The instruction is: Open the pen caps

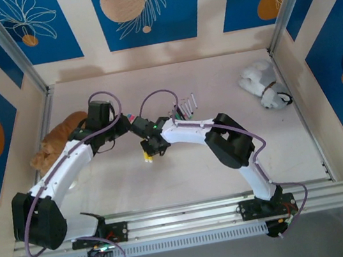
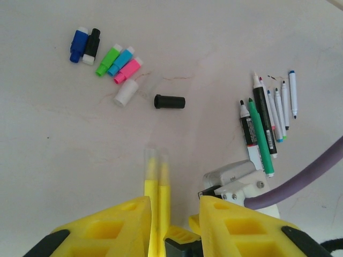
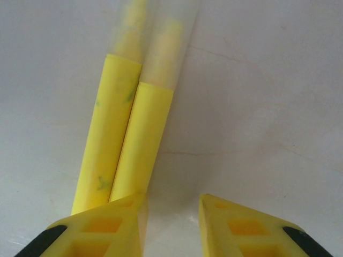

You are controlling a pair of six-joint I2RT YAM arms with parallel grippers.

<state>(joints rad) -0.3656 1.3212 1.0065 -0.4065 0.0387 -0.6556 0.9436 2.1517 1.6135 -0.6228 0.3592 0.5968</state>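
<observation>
Your two arms meet mid-table (image 1: 214, 70), with bare surface open beyond them toward the far edge. An orange plush cat (image 1: 57, 142) crowds the left edge beside your left arm. A white plush dog (image 1: 263, 85) sits well apart at the far right.

Seven loose pen caps (image 2: 127, 70) (blue, black, green, cyan, pink, white, black) lie ahead of your left gripper (image 2: 175, 206), with uncapped pens (image 2: 262, 128) in a row to their right. Two yellow highlighters (image 2: 158, 187) wear frosted caps and lie below the left jaws, which stand partly apart and grip nothing. Your right gripper (image 3: 172, 201) is partly open, with bare table in its gap and the highlighters at one finger.
</observation>
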